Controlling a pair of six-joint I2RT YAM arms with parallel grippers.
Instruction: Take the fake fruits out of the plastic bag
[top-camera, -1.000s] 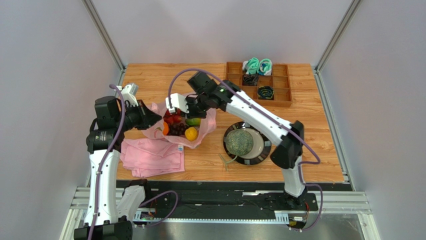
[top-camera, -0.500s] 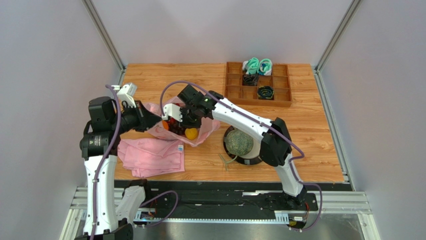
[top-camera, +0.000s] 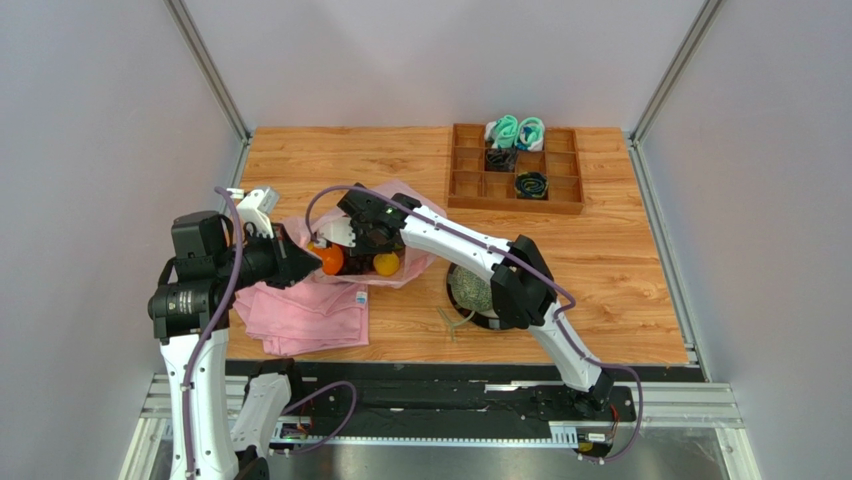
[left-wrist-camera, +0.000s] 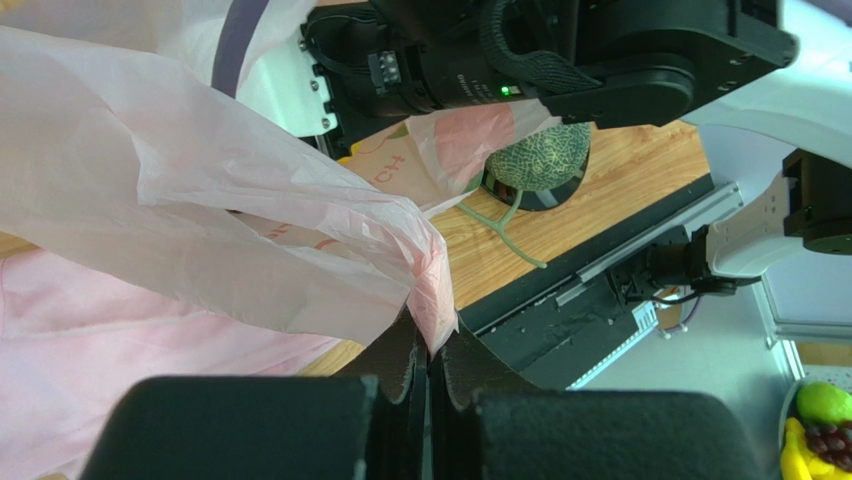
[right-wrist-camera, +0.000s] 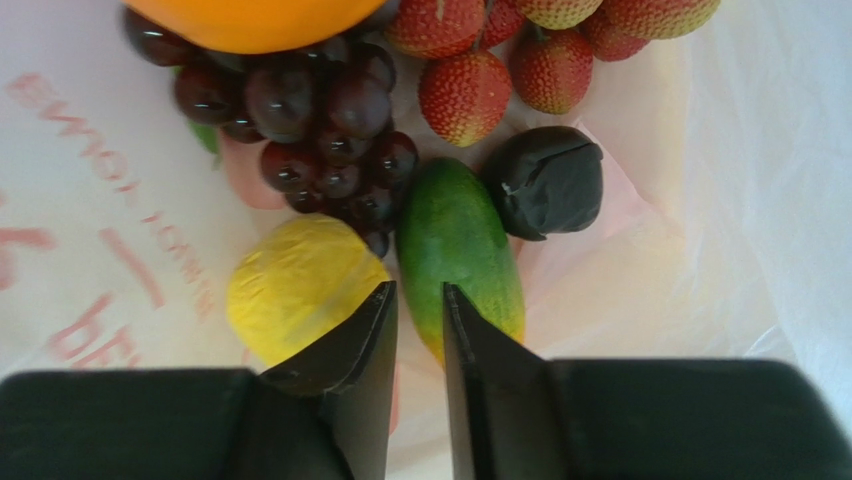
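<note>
Tabletop (top-camera: 620, 250) holds the plastic bag (left-wrist-camera: 200, 220), clamped by left gripper (left-wrist-camera: 428, 348); right gripper (right-wrist-camera: 418, 295), jaws barely parted, empty, aims between lower-left lemon (right-wrist-camera: 295, 290) and lengthwise green fruit (right-wrist-camera: 470, 250)

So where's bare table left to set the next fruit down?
Widest: the table right of the plate, out to its edge. Also the far strip left of the tray, behind the bag. A narrow gap lies between cloth and plate. It is crowded around bag and cloth, front left.

White arms (top-camera: 452, 236), black joints (top-camera: 186, 298), apparently purple cables (top-camera: 238, 262).
</note>
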